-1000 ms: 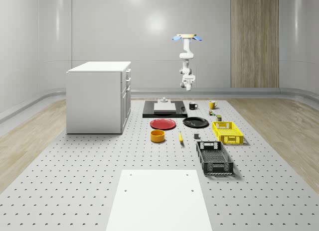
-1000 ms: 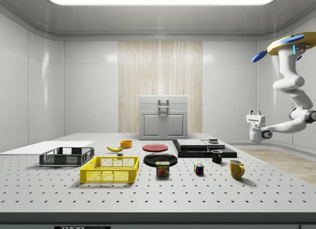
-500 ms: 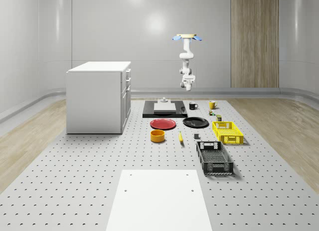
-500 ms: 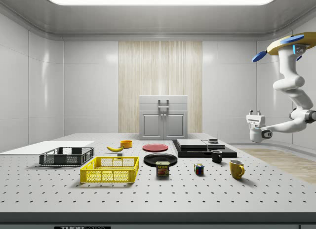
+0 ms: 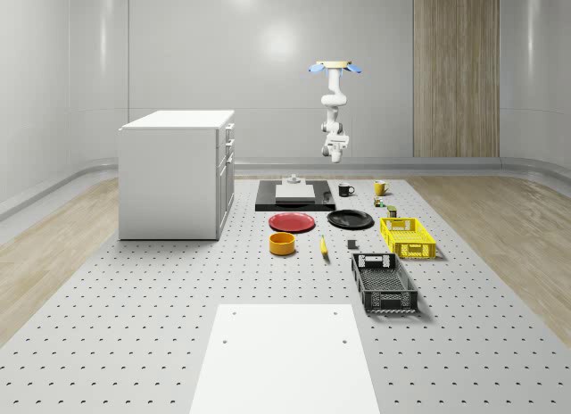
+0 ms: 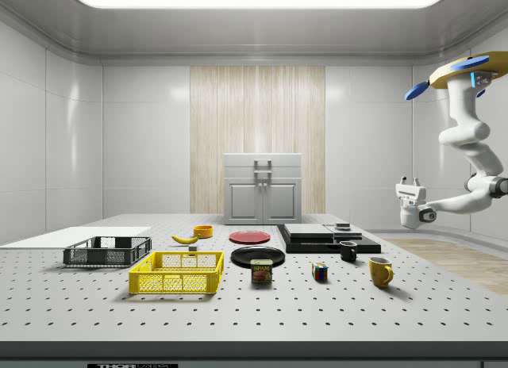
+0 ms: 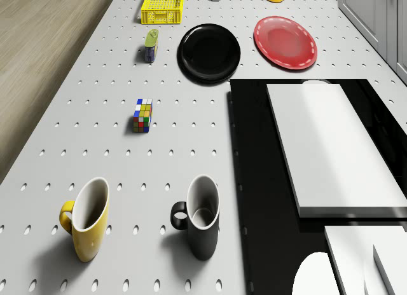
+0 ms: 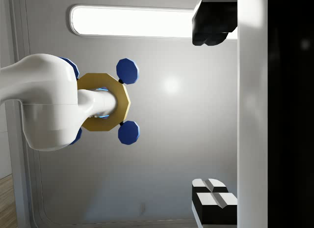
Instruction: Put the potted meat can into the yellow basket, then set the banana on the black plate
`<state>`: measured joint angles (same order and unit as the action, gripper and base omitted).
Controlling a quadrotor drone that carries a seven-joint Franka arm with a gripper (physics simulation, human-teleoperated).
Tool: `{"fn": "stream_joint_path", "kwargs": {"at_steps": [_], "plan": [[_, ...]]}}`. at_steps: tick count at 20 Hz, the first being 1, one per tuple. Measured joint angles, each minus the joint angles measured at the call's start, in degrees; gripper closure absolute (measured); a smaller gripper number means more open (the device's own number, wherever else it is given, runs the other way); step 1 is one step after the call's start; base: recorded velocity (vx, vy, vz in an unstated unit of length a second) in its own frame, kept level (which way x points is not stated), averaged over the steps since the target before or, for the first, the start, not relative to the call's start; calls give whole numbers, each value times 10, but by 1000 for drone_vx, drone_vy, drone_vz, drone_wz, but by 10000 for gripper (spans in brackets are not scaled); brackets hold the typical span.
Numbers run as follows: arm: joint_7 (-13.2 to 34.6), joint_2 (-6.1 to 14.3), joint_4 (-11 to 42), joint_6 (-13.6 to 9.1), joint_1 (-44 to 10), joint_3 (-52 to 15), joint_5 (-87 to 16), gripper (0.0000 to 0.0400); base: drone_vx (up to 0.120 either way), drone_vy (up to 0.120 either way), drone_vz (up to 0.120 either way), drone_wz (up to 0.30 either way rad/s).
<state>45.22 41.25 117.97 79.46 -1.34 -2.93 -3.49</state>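
The potted meat can (image 6: 261, 271) (image 7: 151, 45) stands on the table between the yellow basket (image 6: 176, 273) (image 5: 407, 236) and the black plate (image 6: 257, 256) (image 7: 209, 52). The banana (image 6: 186, 239) (image 5: 323, 245) lies further along, near the orange bowl. The drone (image 5: 334, 67) (image 6: 464, 68) hovers high over the table's far end, beyond the mugs. Its arm hangs down and bends back, so the gripper (image 6: 409, 182) (image 5: 335, 139) points up, far from every object. In the wrist view the gripper (image 8: 212, 120) is open and holds nothing, facing the drone's body (image 8: 100, 102).
A black mug (image 7: 200, 215), a yellow mug (image 7: 86, 217) and a colour cube (image 7: 142, 115) sit below the drone. A black slab (image 5: 294, 196) carries white blocks. A red plate (image 5: 293, 221), an orange bowl (image 5: 282, 244), a black crate (image 5: 384, 282) and a white cabinet (image 5: 177, 173) also stand on the table.
The hand at the arm's end has risen very slightly. The drone and all the objects stay where they were.
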Motion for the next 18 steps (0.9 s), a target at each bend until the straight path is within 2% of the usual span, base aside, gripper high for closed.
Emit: {"fn": "stream_joint_path", "kwargs": {"at_steps": [6, 11, 14, 18], "plan": [[9, 3, 8, 4, -14, -46, -64, 0, 0, 0, 0, 0], [27, 11, 37, 10, -43, -135, -193, 0, 0, 8, 0, 0], [51, 23, 87, 17, -74, -224, -326, 0, 0, 120, 0, 0], [112, 51, 214, 23, -141, -369, -569, 0, 110, 120, 0, 0]]}}
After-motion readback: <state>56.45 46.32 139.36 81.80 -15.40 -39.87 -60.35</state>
